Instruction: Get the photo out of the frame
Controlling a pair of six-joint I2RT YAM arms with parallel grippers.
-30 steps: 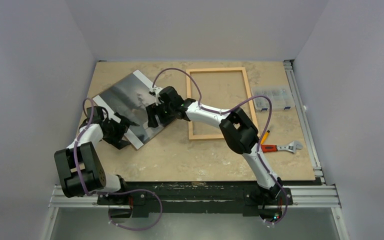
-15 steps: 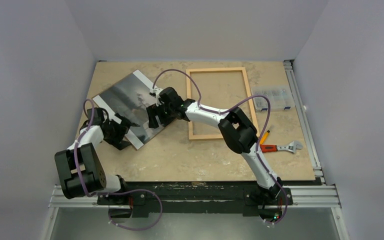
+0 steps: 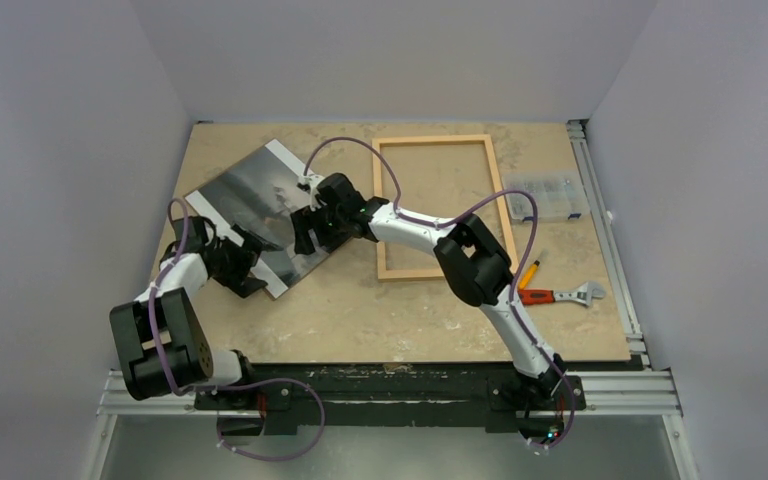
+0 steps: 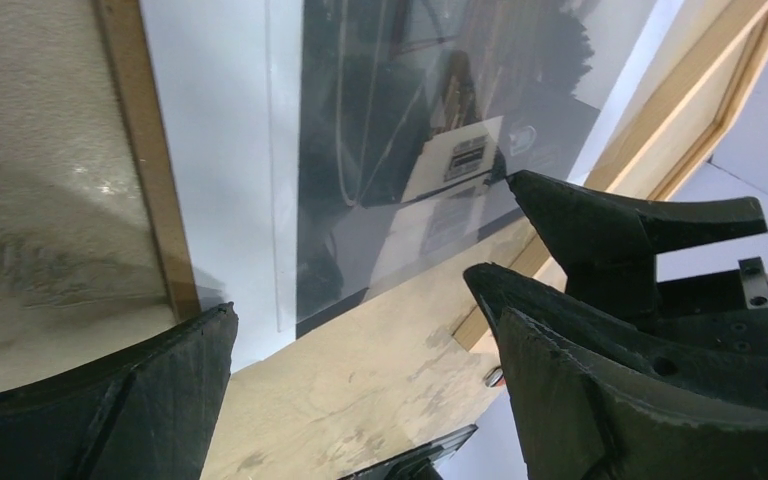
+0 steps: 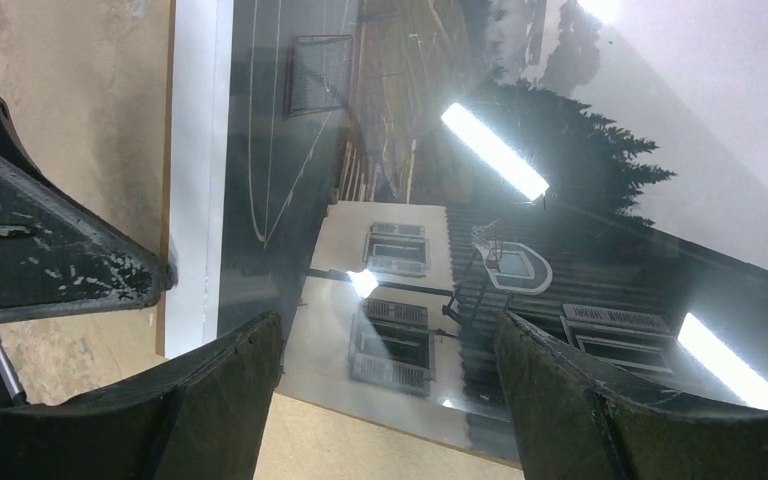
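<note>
1. Tools lie at the right side of the table (image 3: 410, 315): a clear plastic box (image 3: 550, 195), a red-handled wrench (image 3: 560, 295) and a yellow pencil (image 3: 530, 272).
2. The photo (image 3: 250, 195) lies flat and slanted on the left, out of the frame (image 3: 430, 140). It is thin, shiny and dark grey, with white bands along its long sides.
3. A brown board (image 5: 360, 445) peeks out under it.
4. The frame is thin light wood. The right arm hides part of it.
5. The left gripper (image 3: 243, 268) gapes wide at the photo's near corner.
6. The right gripper (image 3: 308, 232) is spread over the photo's right edge, holding nothing.
</note>
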